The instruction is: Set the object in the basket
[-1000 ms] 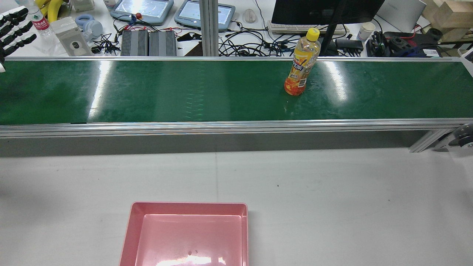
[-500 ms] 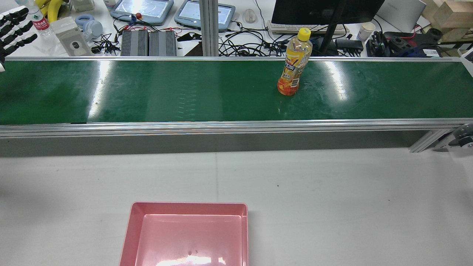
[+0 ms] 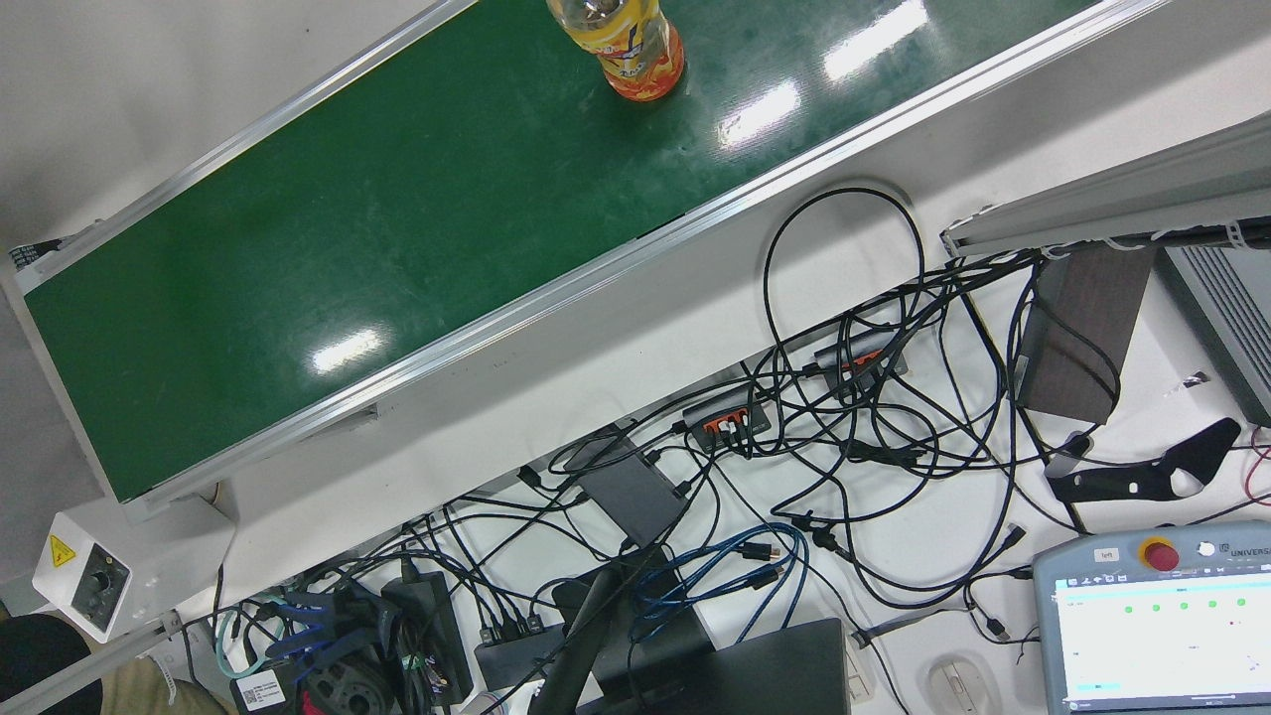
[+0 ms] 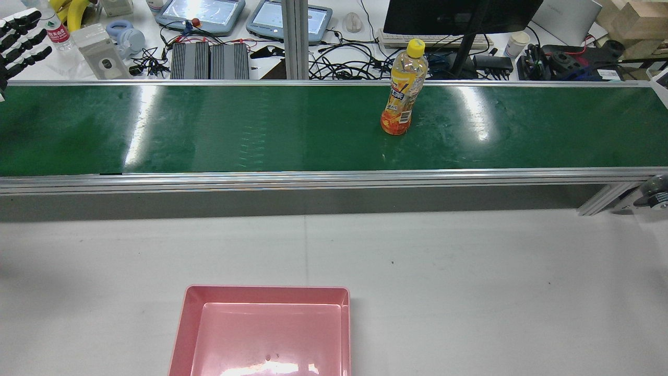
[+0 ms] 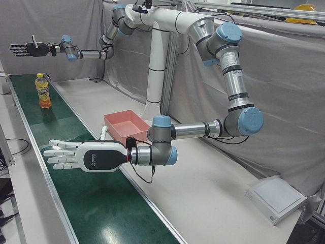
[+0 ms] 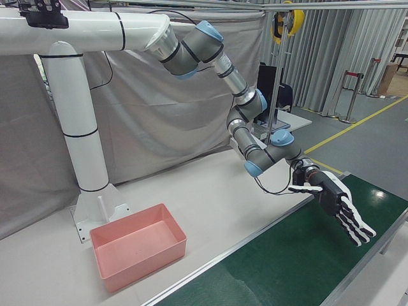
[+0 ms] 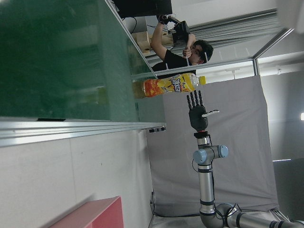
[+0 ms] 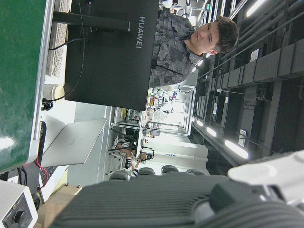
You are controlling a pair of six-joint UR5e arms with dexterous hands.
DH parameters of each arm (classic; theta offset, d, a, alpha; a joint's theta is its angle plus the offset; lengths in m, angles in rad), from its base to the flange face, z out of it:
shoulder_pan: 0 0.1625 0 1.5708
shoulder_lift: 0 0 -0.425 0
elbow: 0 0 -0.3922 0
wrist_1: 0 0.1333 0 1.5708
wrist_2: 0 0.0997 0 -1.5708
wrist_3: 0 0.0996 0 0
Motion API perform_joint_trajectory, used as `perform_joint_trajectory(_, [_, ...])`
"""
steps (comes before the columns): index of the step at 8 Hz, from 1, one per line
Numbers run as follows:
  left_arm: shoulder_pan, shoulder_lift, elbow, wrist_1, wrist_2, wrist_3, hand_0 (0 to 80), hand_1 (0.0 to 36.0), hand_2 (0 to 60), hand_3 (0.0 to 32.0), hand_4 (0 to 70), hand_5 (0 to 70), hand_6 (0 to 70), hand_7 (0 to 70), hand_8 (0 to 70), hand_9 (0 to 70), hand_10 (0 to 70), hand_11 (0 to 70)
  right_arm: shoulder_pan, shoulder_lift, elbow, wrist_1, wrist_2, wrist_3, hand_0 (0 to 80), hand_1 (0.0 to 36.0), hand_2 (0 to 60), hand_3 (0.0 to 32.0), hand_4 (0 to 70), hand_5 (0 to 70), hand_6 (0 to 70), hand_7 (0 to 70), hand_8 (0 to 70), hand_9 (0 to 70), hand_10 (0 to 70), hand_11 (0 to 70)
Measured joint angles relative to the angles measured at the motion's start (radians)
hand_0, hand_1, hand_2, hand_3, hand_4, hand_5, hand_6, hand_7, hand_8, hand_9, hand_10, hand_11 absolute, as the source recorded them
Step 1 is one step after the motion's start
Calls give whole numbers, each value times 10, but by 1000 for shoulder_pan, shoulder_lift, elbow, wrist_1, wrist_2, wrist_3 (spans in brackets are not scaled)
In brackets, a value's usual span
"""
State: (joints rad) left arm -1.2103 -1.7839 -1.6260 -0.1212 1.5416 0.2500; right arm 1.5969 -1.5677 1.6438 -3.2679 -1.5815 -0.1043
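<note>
An orange drink bottle [image 4: 399,99] with a yellow cap stands upright on the green conveyor belt [image 4: 209,130], right of centre. It also shows in the front view [image 3: 621,40], the left-front view [image 5: 43,91] and the left hand view [image 7: 168,85]. The pink basket [image 4: 263,334] sits empty on the white table, nearer the robot than the belt. My left hand [image 4: 21,42] is open, with its fingers spread flat, over the belt's left end, far from the bottle [image 5: 84,155]. My right hand [image 5: 25,49] is open and raised beyond the bottle.
Behind the belt is a cluttered desk with a monitor [image 4: 459,15], teach pendants [image 4: 201,13], cables and a water bottle [image 4: 55,28]. An aluminium rail [image 4: 313,180] borders the belt's near side. A person [image 8: 190,42] stands by the monitor.
The bottle has travelled leftward along the belt in the rear view, still upright. Neither hand has visibly moved.
</note>
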Motion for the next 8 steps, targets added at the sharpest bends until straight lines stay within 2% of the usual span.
perform_joint_trajectory(8, [0, -3, 0, 0, 0, 0, 582, 68, 0, 26, 95, 113, 0, 0, 22, 17, 34, 66, 0, 0, -1, -1, 0, 0, 0, 0, 0, 0, 0, 0, 0, 0, 0, 0, 0, 0])
